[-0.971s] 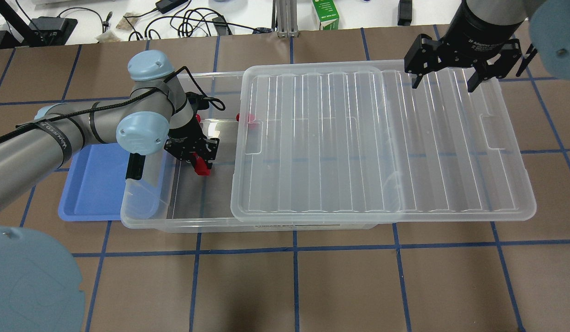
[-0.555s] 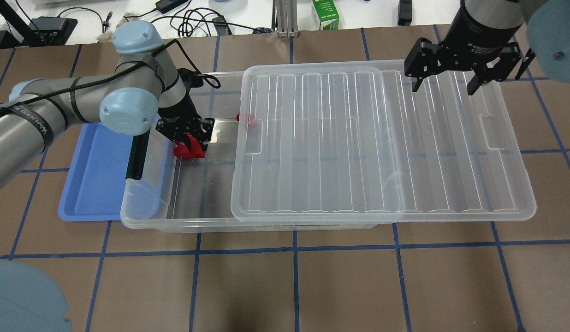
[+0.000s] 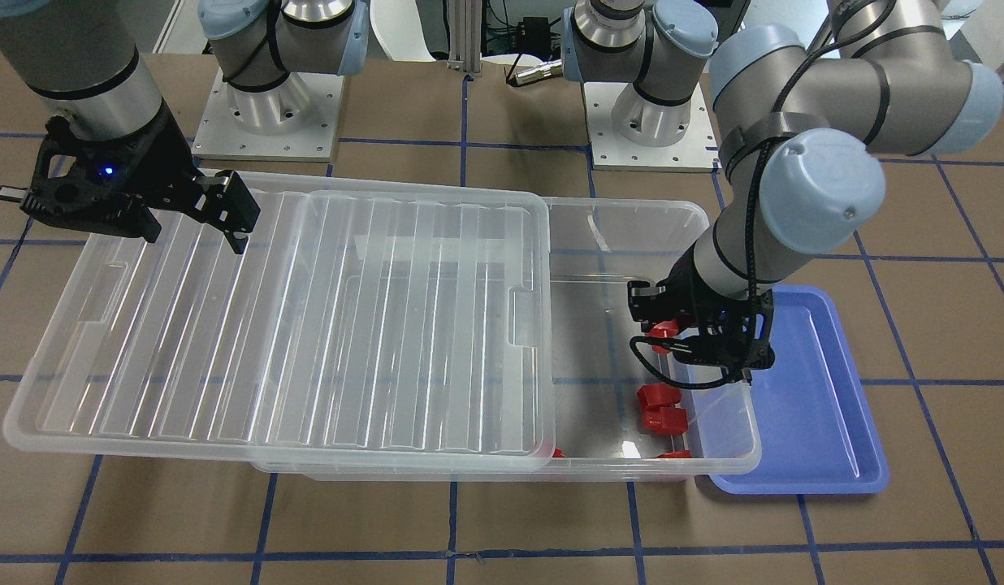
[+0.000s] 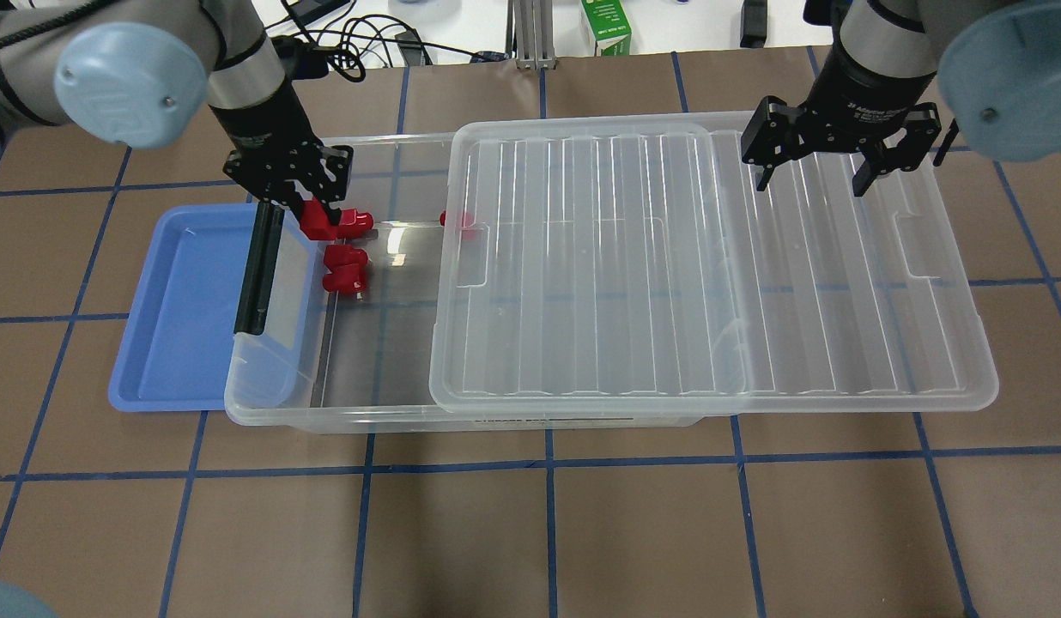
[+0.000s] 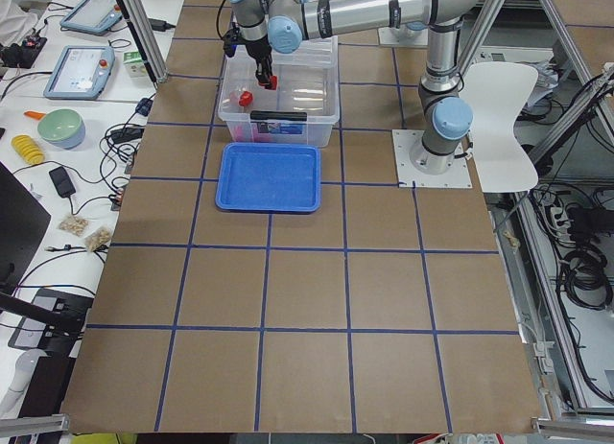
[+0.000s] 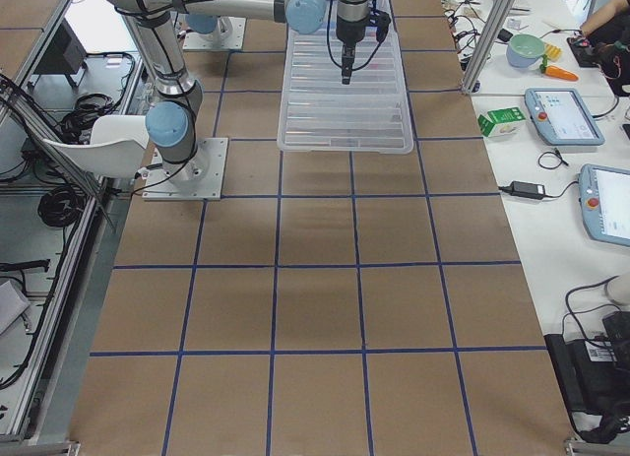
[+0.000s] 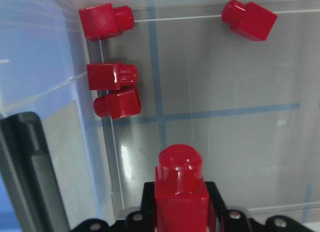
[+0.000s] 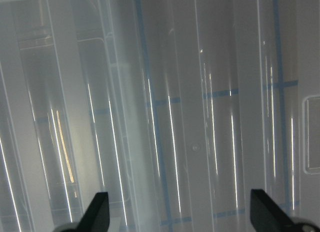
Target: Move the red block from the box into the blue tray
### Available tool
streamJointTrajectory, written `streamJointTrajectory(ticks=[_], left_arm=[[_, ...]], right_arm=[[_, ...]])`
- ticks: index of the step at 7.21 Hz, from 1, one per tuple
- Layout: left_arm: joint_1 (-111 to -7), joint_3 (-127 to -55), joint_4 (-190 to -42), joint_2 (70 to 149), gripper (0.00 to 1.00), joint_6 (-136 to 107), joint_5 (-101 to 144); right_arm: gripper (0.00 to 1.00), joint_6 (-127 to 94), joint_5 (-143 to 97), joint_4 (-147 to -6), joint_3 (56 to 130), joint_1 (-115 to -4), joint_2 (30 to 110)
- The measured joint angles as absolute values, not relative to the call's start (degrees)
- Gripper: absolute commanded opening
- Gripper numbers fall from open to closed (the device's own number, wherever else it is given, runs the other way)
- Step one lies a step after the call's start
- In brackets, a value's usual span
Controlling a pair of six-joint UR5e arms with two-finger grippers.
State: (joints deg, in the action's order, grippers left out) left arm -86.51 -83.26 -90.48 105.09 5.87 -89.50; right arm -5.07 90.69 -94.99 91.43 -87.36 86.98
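Underfoot, so to speak, the table is a brown surface ruled into squares by blue tape. White benches along it carry cables, a green carton, tablets and a pale green bowl. A white chair stands by the arm bases.

The box lies lengthwise across the table. Its ribbed lid sits shifted toward the robot's right, so it overhangs that end and leaves the left end uncovered. The blue tray sits just beside that open end, next to the black latch bar.

The red block is glossy bright red, a squarish body with a round stub (the stub points away from the wrist camera). The left end effector is clenched on the body and holds the block above the box's floor. It hangs at the open end, about midway between the long walls and close to the latch side, so it is over the box and not the tray. Four loose blocks lie on the box's floor, two of them touching. The right end effector hangs above the lid with its fingers spread wide, gripping nothing.
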Motion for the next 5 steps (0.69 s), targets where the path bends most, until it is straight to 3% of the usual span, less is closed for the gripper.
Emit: streamJointTrajectory(ticks=[5], left_arm=[[-67.88,-83.09,-90.53,106.92,0.0,26.21,-94.62]], right_arm=[[1.0,-4.42,89.74,-94.45,90.17,-88.39,90.89]])
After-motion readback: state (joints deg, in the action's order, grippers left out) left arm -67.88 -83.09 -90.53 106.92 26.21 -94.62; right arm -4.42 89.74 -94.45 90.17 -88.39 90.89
